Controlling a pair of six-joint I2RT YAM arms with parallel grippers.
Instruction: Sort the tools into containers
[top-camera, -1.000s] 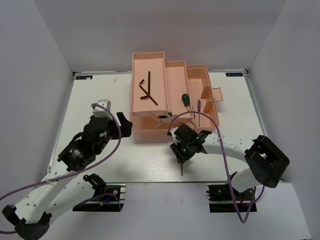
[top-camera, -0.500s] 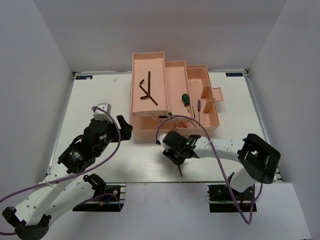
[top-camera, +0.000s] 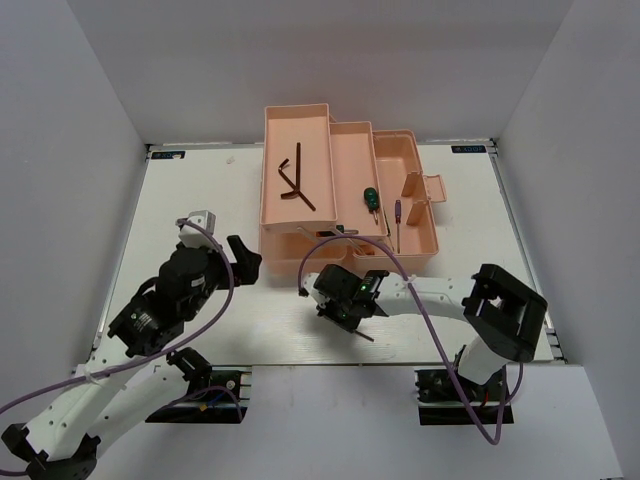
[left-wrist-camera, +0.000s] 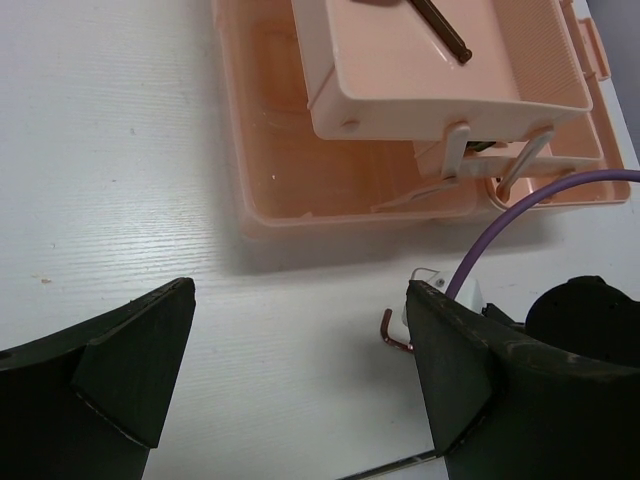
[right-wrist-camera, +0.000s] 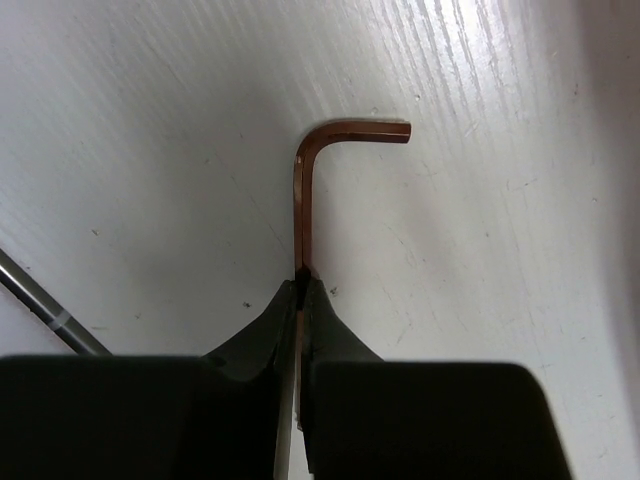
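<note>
Currently right hand (right-wrist-camera: 302, 285) is clenched on the long leg of a copper hex key (right-wrist-camera: 305, 200), low at the counter (right-wrist-camera: 480, 300), just near of the toolbox (top-camera: 290, 262); can't tell if the key is lifted. Thin shaft (right-wrist-camera: 40, 305) just beside it. Left hand (left-wrist-camera: 300, 370) released, over counter near-left of toolbox. Far-left tray (top-camera: 315, 140): two dark keys (top-camera: 293, 180). Middle tray: green driver. Right compartment (top-camera: 415, 160): purple driver (top-camera: 397, 213).

Claw (right-wrist-camera: 301, 287) tight around copper-toned L-shaped hex key (right-wrist-camera: 299, 205)
</note>
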